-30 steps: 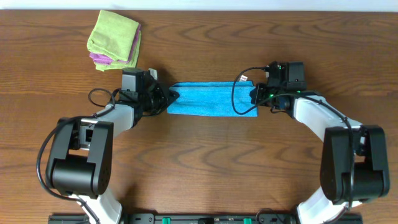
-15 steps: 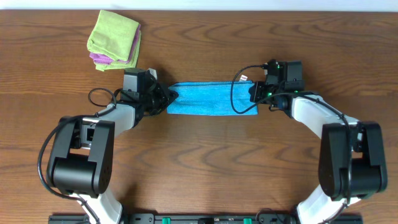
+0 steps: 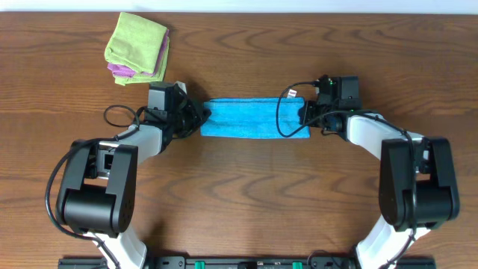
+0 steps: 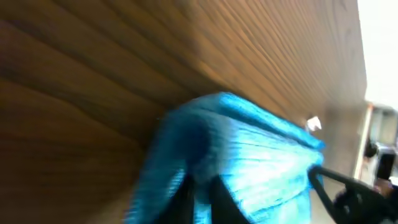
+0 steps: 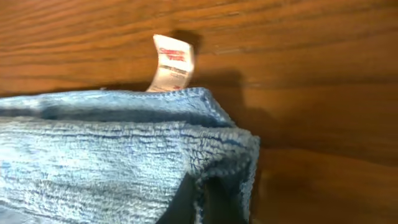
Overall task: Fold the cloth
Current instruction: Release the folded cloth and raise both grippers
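The sky-blue cloth (image 3: 254, 119) lies folded into a long narrow strip across the middle of the table. Its white tag (image 3: 293, 93) sticks out at the far right corner and shows in the right wrist view (image 5: 171, 64). My left gripper (image 3: 203, 117) is just opening at the cloth's left end; the left wrist view is blurred, with dark fingers (image 4: 221, 199) around blue fabric (image 4: 261, 155). My right gripper (image 3: 306, 116) is just opening at the right end, its fingers (image 5: 180, 202) loosening around the cloth's folded edge (image 5: 124, 149).
A lime-green folded cloth (image 3: 137, 41) lies on a purple folded cloth (image 3: 119, 71) at the far left of the table. A black cable (image 3: 282, 112) loops over the blue cloth's right end.
The right gripper has lowered a little with the cloth's end. The strip looks slightly narrower. The left arm has barely moved.
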{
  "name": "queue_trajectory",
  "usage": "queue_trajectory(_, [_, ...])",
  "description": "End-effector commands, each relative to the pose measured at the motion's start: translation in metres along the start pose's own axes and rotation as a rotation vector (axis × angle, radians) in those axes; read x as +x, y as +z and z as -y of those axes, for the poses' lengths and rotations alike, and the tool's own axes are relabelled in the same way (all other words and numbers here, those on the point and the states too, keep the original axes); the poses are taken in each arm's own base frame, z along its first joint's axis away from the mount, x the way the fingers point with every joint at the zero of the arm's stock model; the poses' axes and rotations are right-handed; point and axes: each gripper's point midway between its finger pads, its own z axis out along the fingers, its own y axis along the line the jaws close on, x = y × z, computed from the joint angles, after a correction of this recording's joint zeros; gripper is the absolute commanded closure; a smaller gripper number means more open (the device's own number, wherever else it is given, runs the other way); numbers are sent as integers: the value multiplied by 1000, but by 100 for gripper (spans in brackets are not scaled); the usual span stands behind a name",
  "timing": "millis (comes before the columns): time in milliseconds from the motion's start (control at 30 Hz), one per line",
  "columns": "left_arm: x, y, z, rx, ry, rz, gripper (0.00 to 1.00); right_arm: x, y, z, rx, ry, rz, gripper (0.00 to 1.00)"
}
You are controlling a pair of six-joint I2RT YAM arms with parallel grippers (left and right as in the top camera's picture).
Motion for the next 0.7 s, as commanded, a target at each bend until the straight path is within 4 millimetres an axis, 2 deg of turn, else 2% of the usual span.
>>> queue_trajectory(0, [-18, -1, -14, -58, 4, 65, 67, -12, -1, 19, 104, -8, 39, 71])
queue_trajectory(67, [-18, -1, -13, -50, 10, 62, 57, -11, -2, 18, 105, -7, 36, 47])
queue_trajectory(133, [-20, -2, -7, -24, 38, 49, 46, -12, -4, 17, 104, -6, 36, 36])
queue_trajectory(200, [-22, -4, -2, -2, 53, 43, 39, -14, -7, 16, 103, -7, 36, 31])
queue_trajectory(333, [-26, -6, 10, 47, 63, 27, 37, -19, -16, 5, 69, -11, 43, 19])
queue_trajectory(433, [-28, -8, 22, 86, 75, 12, 36, -25, -26, -4, 39, -19, 62, 1])
queue_trajectory(667, [-35, -14, 54, 182, 109, -10, 36, -31, -50, -14, 34, -21, 81, 1])
